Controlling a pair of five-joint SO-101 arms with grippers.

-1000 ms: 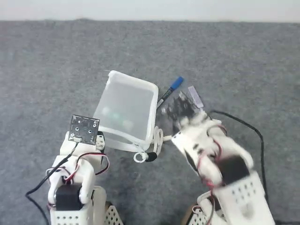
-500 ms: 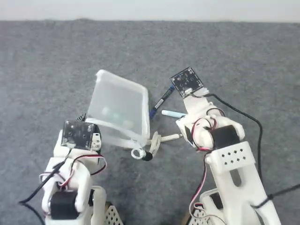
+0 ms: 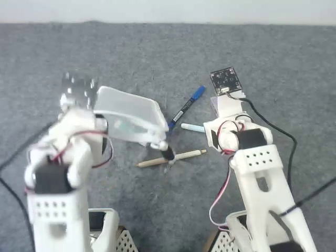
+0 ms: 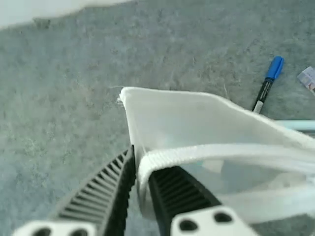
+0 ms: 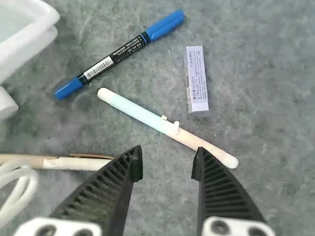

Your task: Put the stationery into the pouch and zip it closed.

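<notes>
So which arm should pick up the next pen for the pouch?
Right, I'd say. The right gripper hangs open just over the pale pen, with the blue marker and eraser close by. The left gripper is shut on the rim of the pouch.

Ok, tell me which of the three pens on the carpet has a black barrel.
The marker with blue ends, lying beyond the other two from the right tool. The pale blue-and-cream pen and the beige pen have light barrels.
</notes>
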